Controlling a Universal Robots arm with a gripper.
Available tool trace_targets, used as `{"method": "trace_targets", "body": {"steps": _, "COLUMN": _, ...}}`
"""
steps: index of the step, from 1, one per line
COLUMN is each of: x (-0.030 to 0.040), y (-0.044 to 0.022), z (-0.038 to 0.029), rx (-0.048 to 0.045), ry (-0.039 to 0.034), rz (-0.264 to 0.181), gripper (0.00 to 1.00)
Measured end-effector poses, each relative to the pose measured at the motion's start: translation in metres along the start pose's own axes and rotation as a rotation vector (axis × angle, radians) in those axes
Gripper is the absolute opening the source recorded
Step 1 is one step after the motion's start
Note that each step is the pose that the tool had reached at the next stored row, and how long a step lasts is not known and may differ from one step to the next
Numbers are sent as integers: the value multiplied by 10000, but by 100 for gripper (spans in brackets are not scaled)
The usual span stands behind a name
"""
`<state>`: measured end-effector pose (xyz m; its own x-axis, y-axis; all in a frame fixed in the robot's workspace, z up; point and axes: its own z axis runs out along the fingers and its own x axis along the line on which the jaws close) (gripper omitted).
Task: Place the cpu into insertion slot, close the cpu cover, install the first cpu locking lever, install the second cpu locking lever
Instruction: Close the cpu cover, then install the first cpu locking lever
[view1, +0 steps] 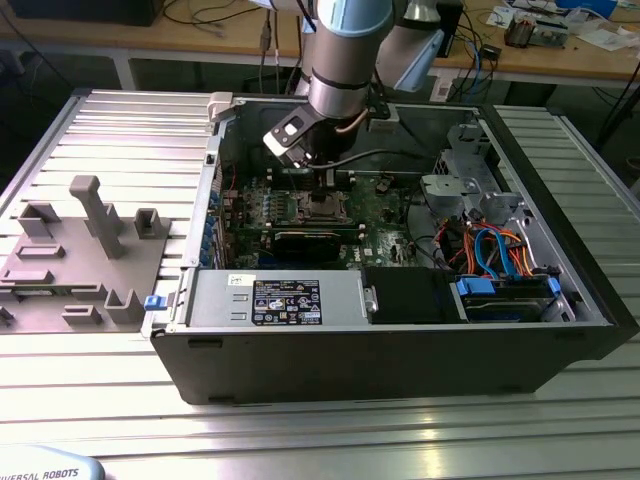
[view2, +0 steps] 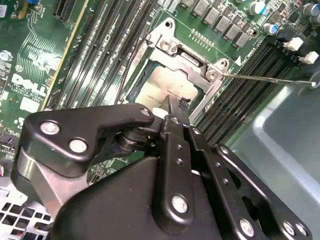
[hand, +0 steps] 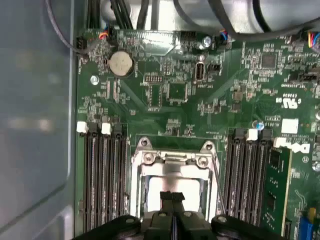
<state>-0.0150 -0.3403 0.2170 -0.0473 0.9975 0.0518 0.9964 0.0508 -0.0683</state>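
The cpu (view2: 159, 82) is a silvery square lying flat in the socket on the green motherboard, also visible in the first wrist view as the cpu (hand: 192, 189). The cpu cover (hand: 172, 161) lies down around it as a metal frame, with the chip showing through its opening. The cpu cover (view2: 192, 60) has two screws at one end. My gripper (view2: 169, 105) is shut, its tips just over the chip's edge with nothing held between them. It is also seen as the gripper (hand: 172, 196) and the gripper (view1: 322, 183). One thin locking lever (view2: 270, 79) sticks out sideways from the socket.
The open computer case (view1: 400, 340) stands on a ribbed metal table. Memory slots (hand: 102, 185) flank the socket on both sides. A drive cage with coloured cables (view1: 490, 245) fills the exterior view's right. A grey fixture (view1: 80, 250) sits at the exterior view's left.
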Motion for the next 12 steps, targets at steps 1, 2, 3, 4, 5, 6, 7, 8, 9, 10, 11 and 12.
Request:
{"method": "trace_targets", "body": {"steps": 1, "x": 3, "y": 13, "z": -73, "rx": 2, "ry": 0, "rz": 0, "gripper": 11}}
{"method": "trace_targets", "body": {"steps": 2, "x": 13, "y": 8, "z": -270, "rx": 3, "ry": 0, "rz": 0, "gripper": 11}}
{"method": "trace_targets", "body": {"steps": 3, "x": 13, "y": 7, "z": -289, "rx": 3, "ry": 0, "rz": 0, "gripper": 11}}
{"method": "trace_targets", "body": {"steps": 4, "x": 14, "y": 6, "z": -306, "rx": 2, "ry": 0, "rz": 1, "gripper": 11}}
{"method": "trace_targets", "body": {"steps": 5, "x": 15, "y": 4, "z": -325, "rx": 3, "ry": 1, "rz": 1, "gripper": 11}}
{"method": "trace_targets", "body": {"steps": 6, "x": 15, "y": 4, "z": -334, "rx": 3, "ry": -1, "rz": 0, "gripper": 11}}
{"method": "trace_targets", "body": {"steps": 7, "x": 16, "y": 4, "z": -334, "rx": 2, "ry": 2, "rz": 0, "gripper": 11}}
{"method": "trace_targets", "body": {"steps": 8, "x": 16, "y": 4, "z": -334, "rx": 1, "ry": 4, "rz": 0, "gripper": 11}}
{"method": "trace_targets", "body": {"steps": 9, "x": 16, "y": 4, "z": -335, "rx": 2, "ry": 2, "rz": 0, "gripper": 11}}
{"method": "trace_targets", "body": {"steps": 10, "x": 16, "y": 4, "z": -336, "rx": 3, "ry": 1, "rz": 1, "gripper": 11}}
{"method": "trace_targets", "body": {"steps": 11, "x": 16, "y": 4, "z": -337, "rx": 2, "ry": 1, "rz": 0, "gripper": 11}}
{"method": "trace_targets", "body": {"steps": 12, "x": 16, "y": 4, "z": -338, "rx": 3, "ry": 1, "rz": 0, "gripper": 11}}
